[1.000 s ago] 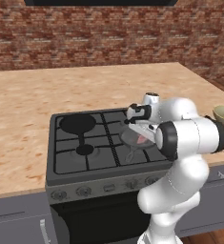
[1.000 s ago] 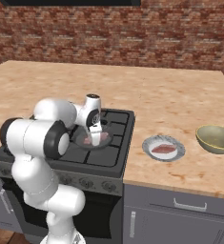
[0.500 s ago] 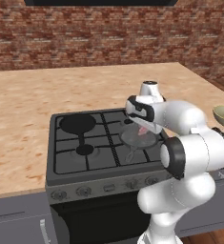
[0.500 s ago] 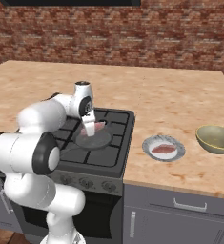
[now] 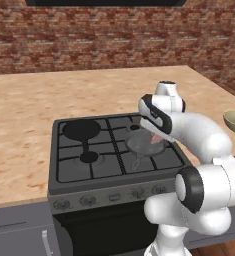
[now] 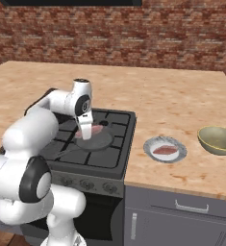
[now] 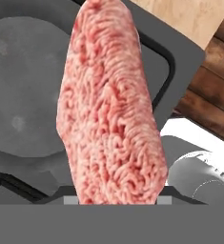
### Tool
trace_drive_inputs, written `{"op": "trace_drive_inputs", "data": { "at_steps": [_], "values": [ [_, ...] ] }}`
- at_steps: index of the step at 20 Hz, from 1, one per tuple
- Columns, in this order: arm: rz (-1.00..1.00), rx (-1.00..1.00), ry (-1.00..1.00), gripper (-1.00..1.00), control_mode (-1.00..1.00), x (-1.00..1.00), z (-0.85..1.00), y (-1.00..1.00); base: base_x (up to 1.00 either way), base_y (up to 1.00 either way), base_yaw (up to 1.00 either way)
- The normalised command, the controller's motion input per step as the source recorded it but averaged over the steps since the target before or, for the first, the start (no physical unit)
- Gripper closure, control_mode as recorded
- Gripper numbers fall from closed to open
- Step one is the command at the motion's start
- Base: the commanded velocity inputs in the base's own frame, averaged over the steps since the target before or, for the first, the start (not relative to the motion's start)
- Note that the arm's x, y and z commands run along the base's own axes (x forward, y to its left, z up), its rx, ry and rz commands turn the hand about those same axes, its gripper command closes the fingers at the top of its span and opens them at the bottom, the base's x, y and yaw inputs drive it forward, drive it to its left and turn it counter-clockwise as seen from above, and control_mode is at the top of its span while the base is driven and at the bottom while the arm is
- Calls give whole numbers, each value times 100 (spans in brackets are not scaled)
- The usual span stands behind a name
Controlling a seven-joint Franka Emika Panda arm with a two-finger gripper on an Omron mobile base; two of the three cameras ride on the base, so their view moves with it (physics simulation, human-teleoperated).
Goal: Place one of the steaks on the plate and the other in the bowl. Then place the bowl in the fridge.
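Flat pinkish-red raw steak (image 7: 111,105) being gripped by two-finger gripper (image 6: 87,130), being held just above grey metal frying pan (image 6: 96,141) on black stove (image 6: 115,153). 1 steak (image 6: 165,150) already lying on speckled-rim plate (image 6: 150,145). Risk being judged: slab slipping during swing toward olive-tan bowl (image 6: 219,140), plate being clipped.

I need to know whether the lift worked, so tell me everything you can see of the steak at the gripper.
The steak is a flat oval slab of raw pinkish-red meat with a pale, stringy grain. It is held roughly flat in the gripper, one end hidden between the fingers, which appear shut on it. It sits just above the grey frying pan on the stove; whether it has cleared the pan entirely is hard to tell.
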Motion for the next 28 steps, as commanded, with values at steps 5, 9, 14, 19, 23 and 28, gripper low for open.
{"op": "trace_drive_inputs", "data": {
  "at_steps": [5, 9, 14, 19, 23, 28],
  "values": [
    [0, 3, -1, 100, -100, -100, 0, 2, 0, 0, 0],
    [0, 0, -6, 100, -100, -97, 5, 0, 0, 0, 0],
    [0, 0, -7, 100, -100, -62, 6, 0, 0, 0, 0],
    [0, 0, -2, 100, -100, -7, 0, 0, 0, 0, 0],
    [0, 0, 0, 100, -100, 0, 0, 0, 0, 0, 0],
    [0, 0, 0, 100, -100, 0, 0, 0, 0, 0, 0]
  ]
}}
